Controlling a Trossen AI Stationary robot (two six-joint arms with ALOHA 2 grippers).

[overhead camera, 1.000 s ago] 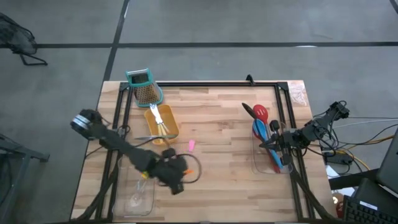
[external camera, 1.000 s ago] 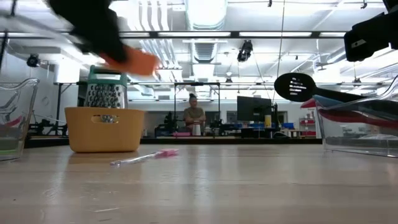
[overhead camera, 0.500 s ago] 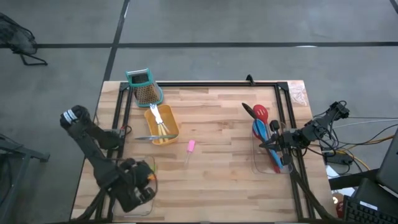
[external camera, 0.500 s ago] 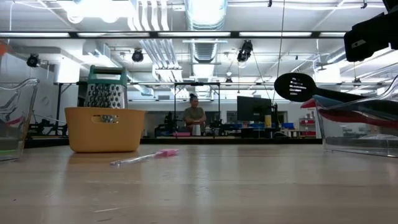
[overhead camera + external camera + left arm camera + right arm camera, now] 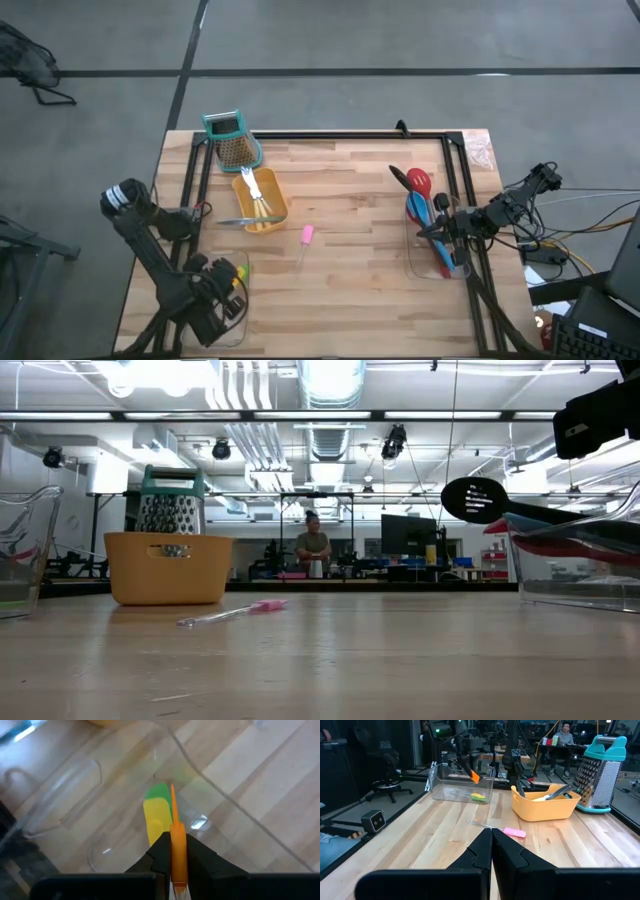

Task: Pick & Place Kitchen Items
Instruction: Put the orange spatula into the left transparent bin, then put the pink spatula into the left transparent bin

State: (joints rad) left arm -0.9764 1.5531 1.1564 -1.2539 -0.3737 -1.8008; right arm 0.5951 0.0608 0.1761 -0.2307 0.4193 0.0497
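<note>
The left gripper (image 5: 172, 851) is clenched on a small orange-tipped tool (image 5: 178, 851), and it holds this tool above the clear tray (image 5: 240, 268) at the left front part of the table (image 5: 350, 200). In the left wrist view the orange piece stands edge-on between the two dark fingers (image 5: 200, 856) and points down into the tray. Under it, on the bottom of the tray, lie a yellow-tipped tool (image 5: 157, 820) and a green-tipped tool (image 5: 160, 792), touching each other. From the right wrist view the same tray (image 5: 461, 784) shows far away, with the orange tip (image 5: 475, 777) hanging over its rim.

The right gripper (image 5: 491, 851) is pressed shut with nothing between its fingers. In the high view it waits over the second clear tray (image 5: 430, 262) near the right edge of the table. In this tray rest the long red spoon (image 5: 419, 183), the blue spoon (image 5: 416, 208) and the black slotted spoon (image 5: 478, 498), with their heads sticking out toward the back.

Between the two trays, on the bare wood, lies a pink-tipped tool (image 5: 306, 234) with a clear handle. Behind it stands the yellow tray (image 5: 262, 213), which holds some small metal-bladed tools (image 5: 253, 190). Just behind the yellow tray stands the teal-topped grater (image 5: 228, 133), upright. In the low view a person (image 5: 313, 548) sits far in the room behind the table.
</note>
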